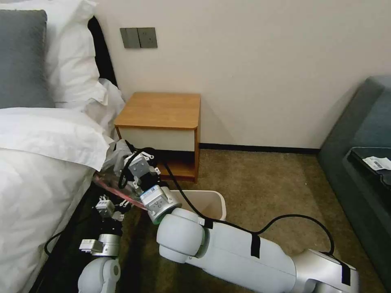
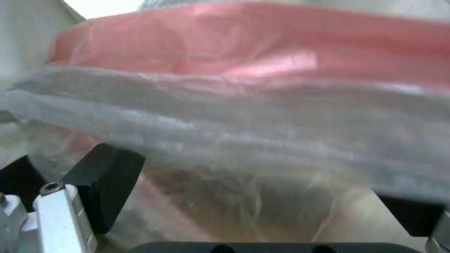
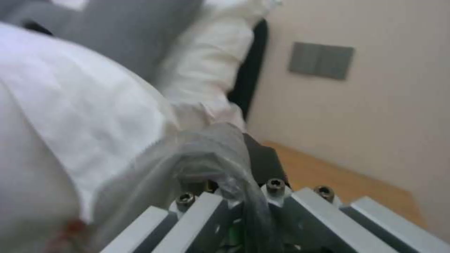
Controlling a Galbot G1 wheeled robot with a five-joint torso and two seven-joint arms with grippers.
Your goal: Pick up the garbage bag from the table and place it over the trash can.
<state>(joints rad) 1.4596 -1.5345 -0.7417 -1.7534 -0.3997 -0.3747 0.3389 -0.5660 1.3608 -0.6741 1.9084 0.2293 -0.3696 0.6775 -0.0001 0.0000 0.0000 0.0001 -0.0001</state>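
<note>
Arms come first, close by. The left gripper hangs low beside the bed, its fingers spread wide with the bag's red band stretched just past them. The right gripper is pinched tight on the garbage bag, holding it up between the bed and the trash can. Behind stands the table, its top bare. The bag is thin and bunched. It could slip free, snag on the bin's rim, or miss the opening, I think.
</note>
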